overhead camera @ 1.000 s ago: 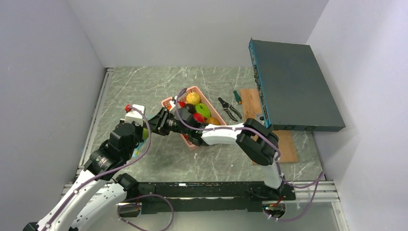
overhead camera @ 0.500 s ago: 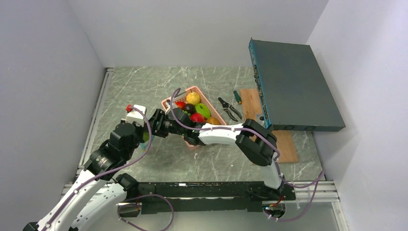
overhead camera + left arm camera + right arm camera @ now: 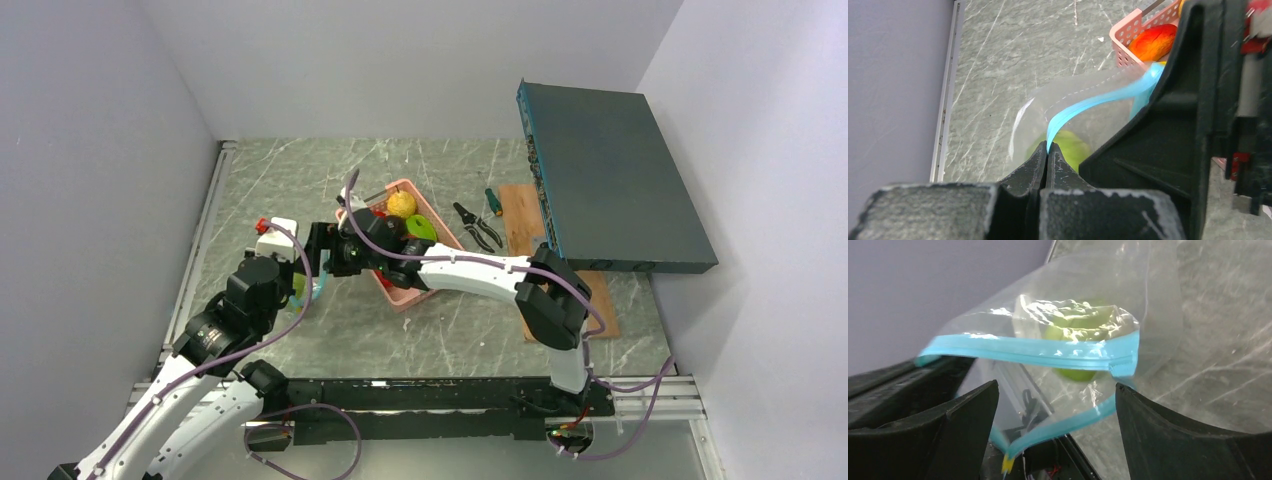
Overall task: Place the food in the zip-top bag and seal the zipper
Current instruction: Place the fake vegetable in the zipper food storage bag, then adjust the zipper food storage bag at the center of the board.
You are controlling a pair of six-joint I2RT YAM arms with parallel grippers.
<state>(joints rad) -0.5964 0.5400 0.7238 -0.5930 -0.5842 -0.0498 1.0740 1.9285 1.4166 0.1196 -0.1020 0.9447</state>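
Left of centre overhead, my spread, empty right hand (image 3: 1058,415) is turning beside the zip-top bag (image 3: 1158,305), my left hand (image 3: 1046,162) pinching its zipper (image 3: 1048,352), green food (image 3: 1073,322) inside.

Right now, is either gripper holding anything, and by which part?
The left gripper pinches the zip-top bag by its zipper, the teal strip at the mouth edge. The right gripper is open and holds nothing.

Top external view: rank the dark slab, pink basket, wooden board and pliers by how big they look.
1. dark slab, clearly the largest.
2-3. pink basket and wooden board: unsure, since the right arm hides part of the basket and the slab covers part of the board.
4. pliers, the smallest.
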